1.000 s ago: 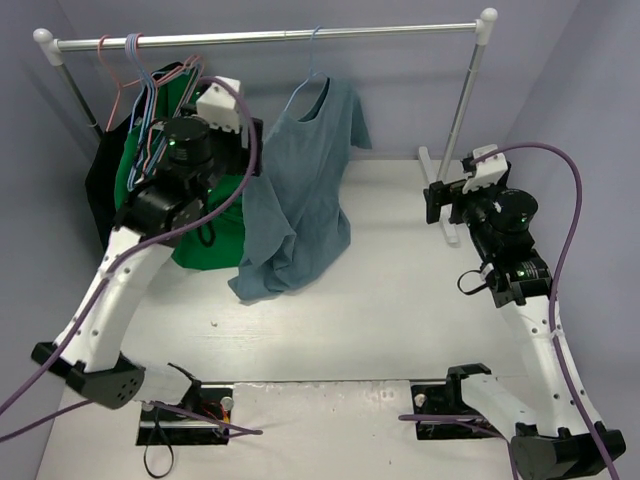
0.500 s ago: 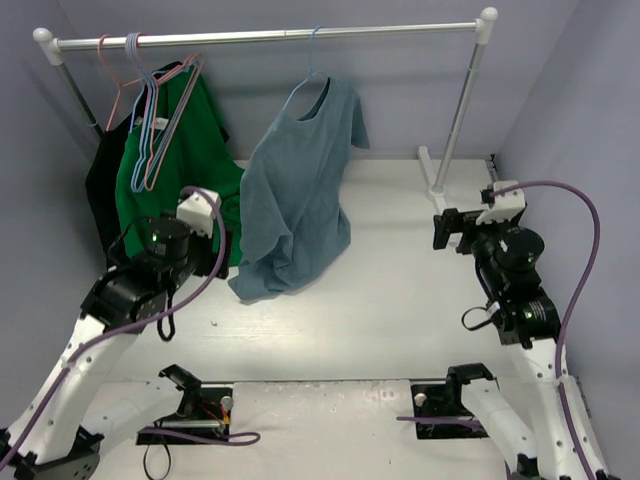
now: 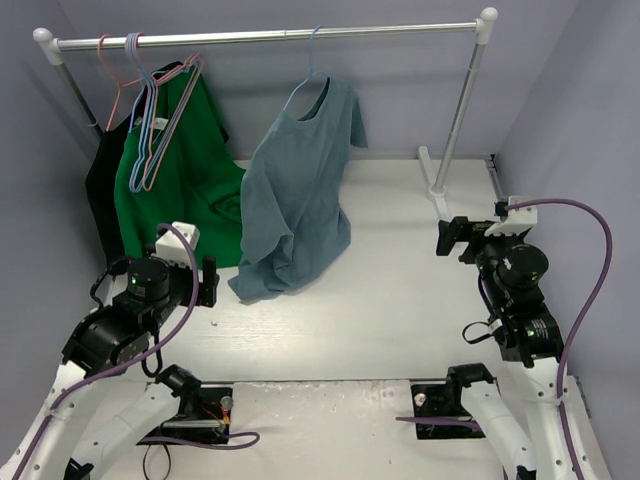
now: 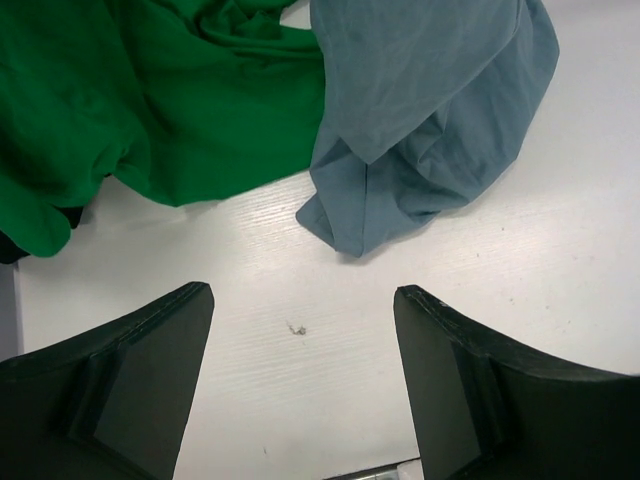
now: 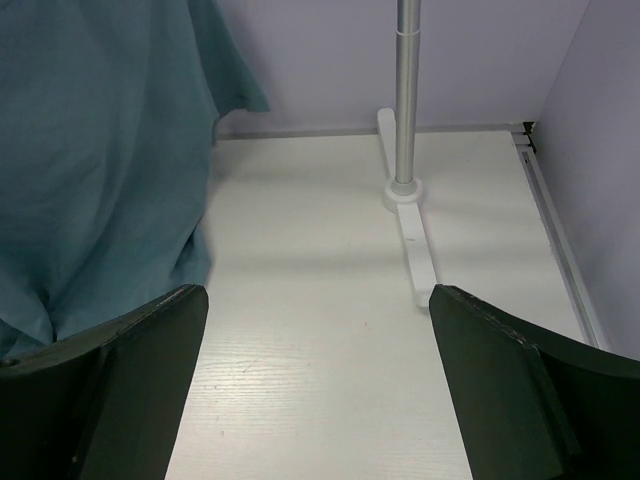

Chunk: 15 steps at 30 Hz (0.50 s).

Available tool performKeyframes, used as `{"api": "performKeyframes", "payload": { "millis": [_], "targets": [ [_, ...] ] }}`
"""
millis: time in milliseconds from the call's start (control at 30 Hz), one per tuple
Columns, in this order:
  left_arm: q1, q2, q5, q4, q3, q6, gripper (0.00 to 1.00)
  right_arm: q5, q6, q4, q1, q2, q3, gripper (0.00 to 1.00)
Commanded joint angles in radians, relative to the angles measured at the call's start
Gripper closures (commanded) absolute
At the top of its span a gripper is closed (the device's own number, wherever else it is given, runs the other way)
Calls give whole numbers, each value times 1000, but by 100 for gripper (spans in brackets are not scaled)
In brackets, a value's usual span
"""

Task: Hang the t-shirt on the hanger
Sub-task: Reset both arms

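Observation:
The grey-blue t-shirt [image 3: 298, 190] hangs on the light-blue wire hanger [image 3: 305, 85], whose hook is over the rail [image 3: 270, 38]. The shirt's lower part rests bunched on the table. It also shows in the left wrist view [image 4: 430, 110] and the right wrist view [image 5: 95, 150]. My left gripper [image 3: 208, 283] is open and empty, well above the table left of the shirt's hem; in its own view [image 4: 300, 340] only bare table lies between the jaws. My right gripper [image 3: 452, 238] is open and empty at the right, well apart from the shirt; it shows in its own view [image 5: 315, 345].
A bright green shirt [image 3: 180, 170] and a black garment [image 3: 100, 190] hang at the rail's left end with pink and blue spare hangers [image 3: 150, 110]. The rack's right upright [image 3: 460, 110] and white foot [image 5: 412, 235] stand near my right gripper. Walls close in on three sides.
My left arm has pulled back from the rail and dropped down toward the near left. My right arm has also drawn back toward the near right. The shirt stays on the hanger.

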Motion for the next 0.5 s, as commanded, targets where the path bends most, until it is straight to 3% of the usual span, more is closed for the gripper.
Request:
{"api": "performKeyframes", "payload": {
  "millis": [0, 467],
  "targets": [
    [5, -35, -7, 43, -36, -33, 27, 23, 16, 72, 0, -19, -13, 0],
    [5, -120, -53, 106, -137, -42, 27, 48, 13, 66, 0, -44, -28, 0]
  ]
}}
